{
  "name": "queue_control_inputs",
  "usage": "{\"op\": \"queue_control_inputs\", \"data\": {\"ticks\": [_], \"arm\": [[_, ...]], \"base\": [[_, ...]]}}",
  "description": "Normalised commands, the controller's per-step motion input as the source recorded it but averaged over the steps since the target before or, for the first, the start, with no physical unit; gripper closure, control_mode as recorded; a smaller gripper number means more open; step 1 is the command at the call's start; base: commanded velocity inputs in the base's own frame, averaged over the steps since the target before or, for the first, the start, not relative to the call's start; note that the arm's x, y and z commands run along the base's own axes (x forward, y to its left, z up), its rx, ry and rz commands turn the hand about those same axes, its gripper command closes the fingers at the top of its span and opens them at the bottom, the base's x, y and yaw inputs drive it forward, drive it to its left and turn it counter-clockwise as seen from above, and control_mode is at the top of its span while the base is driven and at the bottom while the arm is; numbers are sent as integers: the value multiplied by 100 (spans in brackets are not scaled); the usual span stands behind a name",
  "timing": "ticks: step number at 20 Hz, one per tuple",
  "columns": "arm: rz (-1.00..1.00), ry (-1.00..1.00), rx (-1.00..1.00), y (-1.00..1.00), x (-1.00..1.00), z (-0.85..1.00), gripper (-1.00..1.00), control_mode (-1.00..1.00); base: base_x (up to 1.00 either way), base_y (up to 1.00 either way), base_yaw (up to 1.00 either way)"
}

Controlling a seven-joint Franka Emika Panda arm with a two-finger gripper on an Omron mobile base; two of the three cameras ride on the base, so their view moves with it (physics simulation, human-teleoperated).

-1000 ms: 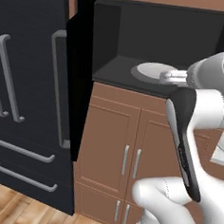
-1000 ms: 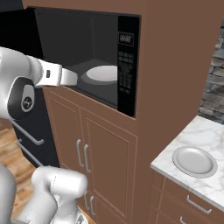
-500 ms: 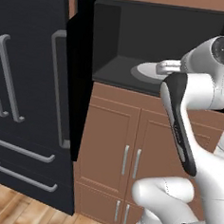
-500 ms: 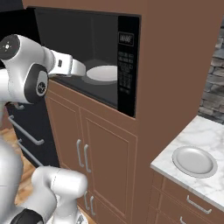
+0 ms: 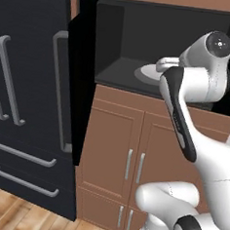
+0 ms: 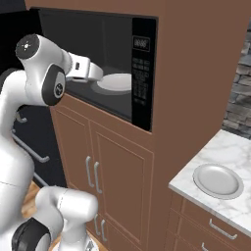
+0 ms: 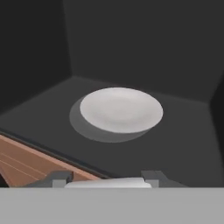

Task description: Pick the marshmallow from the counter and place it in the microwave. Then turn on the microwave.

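The microwave (image 5: 124,35) stands open, its dark cavity (image 7: 183,140) right ahead of the hand, with the keypad (image 6: 140,73) on its right. A round white plate (image 7: 120,109) lies on the cavity floor. My gripper (image 7: 107,180) hovers at the cavity's front edge, a little short of that plate (image 5: 148,72). It is shut on the marshmallow (image 7: 109,183), a small white block seen as a pale sliver between the two fingertips. From the right base view the hand (image 6: 98,73) reaches into the opening from the left.
The microwave door (image 5: 80,90) is swung out to the left, beside the black fridge (image 5: 25,105). Brown cabinet doors (image 6: 112,171) sit below. At the right, the marble counter (image 6: 235,147) carries a second white plate (image 6: 218,180).
The arm has edged a little further forward, with the hand already at the mouth of the microwave cavity. The grip has not changed.
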Motion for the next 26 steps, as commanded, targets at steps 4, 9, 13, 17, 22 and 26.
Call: {"op": "queue_control_inputs", "data": {"ticks": [4,9,13,17,22,26], "arm": [[0,0,0,0,37,-20,100,-100],[0,0,0,-16,34,-1,100,-100],[0,0,0,-12,36,0,100,-100],[0,0,-1,0,28,-16,100,-100],[0,0,-1,0,26,-20,100,-100],[0,0,0,-2,32,-18,100,-100]], "base": [[0,0,0],[0,0,0],[0,0,0],[0,0,0],[0,0,0],[0,0,0]]}}
